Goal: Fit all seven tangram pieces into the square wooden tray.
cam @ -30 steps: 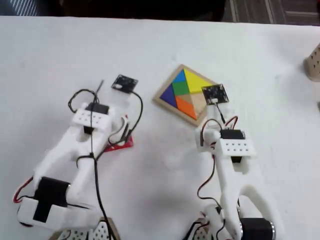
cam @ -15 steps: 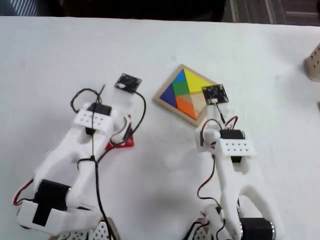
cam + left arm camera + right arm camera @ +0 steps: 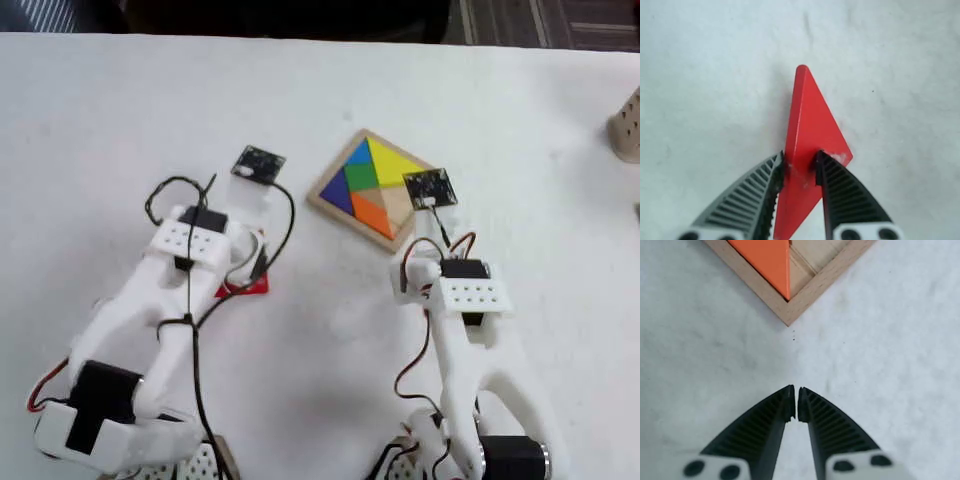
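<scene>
Left gripper (image 3: 800,159) pinches the red triangle (image 3: 812,115). Over the last second it edges right across the table toward the tray (image 3: 314,199), so the carry looks underway. Right gripper (image 3: 795,402) is pressed together, unmoved, just off the tray's near corner. There's a bare slot beside the orange piece (image 3: 765,260). Table between triangle and tray is open, but the right arm crowds that corner.

One tray (image 3: 347,221), one red triangle (image 3: 807,125) — two claws (image 3: 800,167) (image 3: 795,402)
</scene>
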`<state>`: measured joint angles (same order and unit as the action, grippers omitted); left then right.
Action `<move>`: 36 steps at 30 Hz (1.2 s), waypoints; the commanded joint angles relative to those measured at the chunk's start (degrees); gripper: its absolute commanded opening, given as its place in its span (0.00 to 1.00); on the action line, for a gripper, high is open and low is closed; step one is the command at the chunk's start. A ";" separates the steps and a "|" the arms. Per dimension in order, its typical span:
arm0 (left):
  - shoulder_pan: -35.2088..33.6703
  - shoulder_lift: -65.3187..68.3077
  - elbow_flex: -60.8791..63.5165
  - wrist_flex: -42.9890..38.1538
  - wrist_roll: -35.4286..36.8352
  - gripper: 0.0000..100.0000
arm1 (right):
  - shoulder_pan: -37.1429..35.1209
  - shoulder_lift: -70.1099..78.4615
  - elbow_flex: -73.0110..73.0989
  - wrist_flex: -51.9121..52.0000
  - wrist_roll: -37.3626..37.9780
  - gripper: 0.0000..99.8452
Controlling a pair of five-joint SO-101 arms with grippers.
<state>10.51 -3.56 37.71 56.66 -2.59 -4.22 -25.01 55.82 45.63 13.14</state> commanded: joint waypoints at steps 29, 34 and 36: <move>21.14 0.92 -6.59 3.87 10.73 0.07 | 2.33 -2.51 -0.62 -1.54 0.09 0.02; 24.48 0.92 -7.21 3.78 12.57 0.07 | 2.33 -2.51 -0.62 -1.54 0.09 0.02; 25.45 0.92 -7.47 3.69 12.57 0.07 | 2.33 -2.51 -0.62 -1.54 0.09 0.02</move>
<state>32.57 -2.33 32.09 61.49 9.01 -2.55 -25.54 55.82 44.92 13.14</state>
